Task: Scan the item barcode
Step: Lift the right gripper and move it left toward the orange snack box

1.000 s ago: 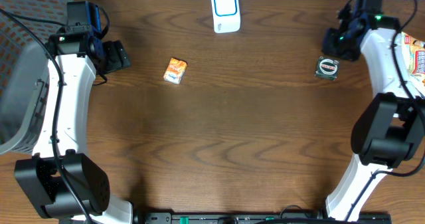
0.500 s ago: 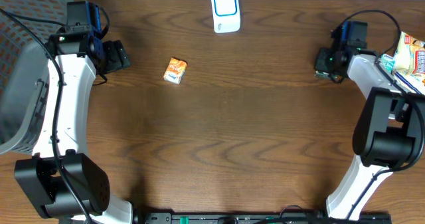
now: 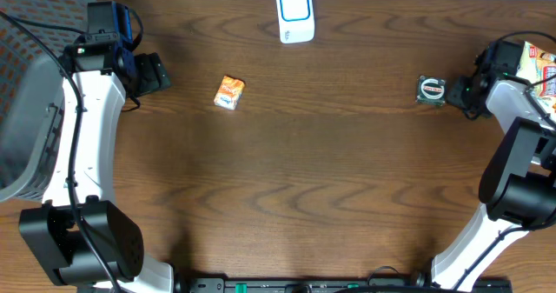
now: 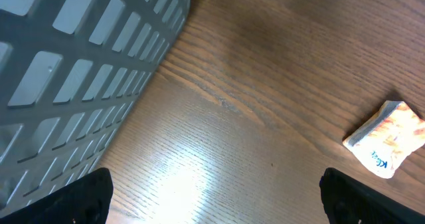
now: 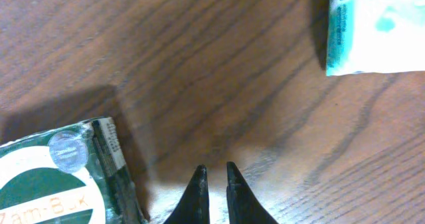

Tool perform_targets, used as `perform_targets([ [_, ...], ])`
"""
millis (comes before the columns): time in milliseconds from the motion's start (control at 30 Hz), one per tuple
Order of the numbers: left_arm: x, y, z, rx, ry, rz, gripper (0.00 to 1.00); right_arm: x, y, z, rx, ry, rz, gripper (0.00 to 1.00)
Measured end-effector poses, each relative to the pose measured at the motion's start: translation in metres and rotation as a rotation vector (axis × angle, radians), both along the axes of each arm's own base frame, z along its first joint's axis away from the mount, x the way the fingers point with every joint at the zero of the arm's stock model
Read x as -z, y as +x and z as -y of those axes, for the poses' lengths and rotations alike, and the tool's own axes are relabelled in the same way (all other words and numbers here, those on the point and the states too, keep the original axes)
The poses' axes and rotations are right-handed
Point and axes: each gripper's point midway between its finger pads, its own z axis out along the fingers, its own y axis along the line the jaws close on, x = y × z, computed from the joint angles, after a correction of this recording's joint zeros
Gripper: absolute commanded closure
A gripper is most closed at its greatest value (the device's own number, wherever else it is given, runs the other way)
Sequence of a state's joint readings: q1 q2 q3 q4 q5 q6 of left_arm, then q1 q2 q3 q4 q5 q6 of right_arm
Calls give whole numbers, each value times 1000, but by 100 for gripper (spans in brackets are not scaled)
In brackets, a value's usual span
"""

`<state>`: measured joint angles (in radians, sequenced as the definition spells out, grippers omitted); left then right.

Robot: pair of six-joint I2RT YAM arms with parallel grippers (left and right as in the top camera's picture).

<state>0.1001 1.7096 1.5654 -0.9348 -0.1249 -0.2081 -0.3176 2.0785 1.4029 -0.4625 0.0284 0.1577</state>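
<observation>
Lying flat on wood-grain table, green box: square, glossy wrap, round white logo, far-right side, well right of white/blue scanner. R gripper pinched together, empty, tips just beside box w/ thin gap. L gripper spread wide, holding nothing, near slatted grey plastic basket; crinkly orange packet apart.

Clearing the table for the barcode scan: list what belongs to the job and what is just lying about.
Job: white-and-blue scanner; green packet beside the shut right hand, likely the item.
Lying about: orange packet; grey basket; packets at the right edge.
</observation>
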Motion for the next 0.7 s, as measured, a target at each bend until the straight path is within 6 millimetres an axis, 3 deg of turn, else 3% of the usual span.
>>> perform_targets([
  [167, 0, 0, 0, 0, 0, 0, 2, -13, 9, -17, -27, 51, 47, 98],
  [267, 0, 0, 0, 0, 0, 0, 2, -48, 25, -39, -81, 66, 143, 98],
  [367, 0, 0, 0, 0, 0, 0, 3, -86, 42, -73, -164, 91, 242, 99],
  [433, 0, 0, 0, 0, 0, 0, 2, -98, 48, -98, -221, 112, 269, 99],
  [567, 0, 0, 0, 0, 0, 0, 2, -88, 46, -143, -317, 134, 224, 99],
  [700, 0, 0, 0, 0, 0, 0, 2, -56, 40, -157, -329, 102, 133, 99],
])
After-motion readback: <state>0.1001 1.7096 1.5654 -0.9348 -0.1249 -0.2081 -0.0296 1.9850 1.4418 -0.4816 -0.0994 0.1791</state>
